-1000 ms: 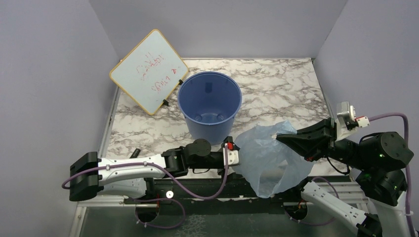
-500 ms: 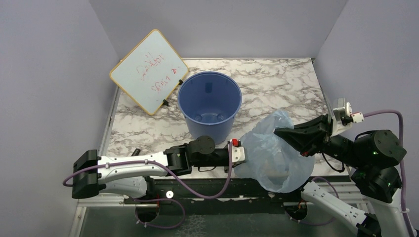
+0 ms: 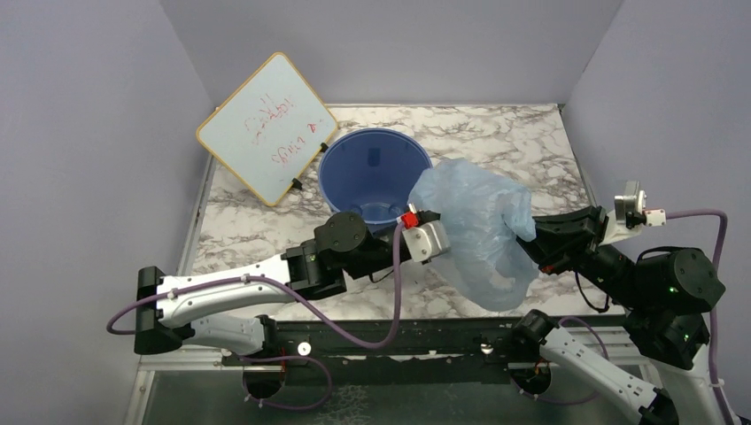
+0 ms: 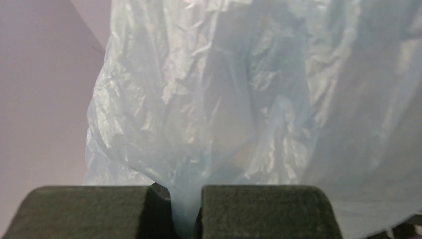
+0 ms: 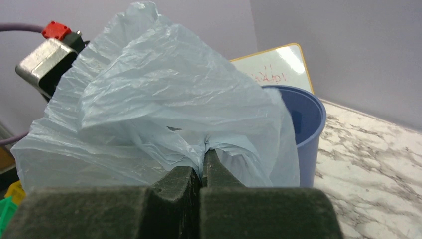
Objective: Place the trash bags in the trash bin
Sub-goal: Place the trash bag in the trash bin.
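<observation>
The trash bag (image 3: pixel 478 232), thin crinkly light-blue plastic, hangs in the air between both arms, and its upper left part overlaps the right rim of the trash bin (image 3: pixel 359 168). The bin, a round blue bucket, stands upright and its visible inside is bare. My left gripper (image 3: pixel 445 237) is shut on the bag's left side; a fold of plastic (image 4: pixel 239 99) is pinched between its pads (image 4: pixel 185 201). My right gripper (image 3: pixel 524 233) is shut on the bag's right side, where its fingers (image 5: pixel 203 167) clamp a gathered pleat of the bag (image 5: pixel 164 99). The bin (image 5: pixel 304 117) shows just behind the bag.
A white board with red writing (image 3: pixel 267 127) leans at the back left, close to the bin; it also shows behind the bin in the right wrist view (image 5: pixel 273 64). Purple walls close in the marble table (image 3: pixel 496 150) on three sides. The left wrist's camera block (image 5: pixel 47 55) sits beside the bag.
The left gripper has closed on the bag. The bag has moved away from the near edge, back toward the bin, so it now overlaps the bin's right rim.
</observation>
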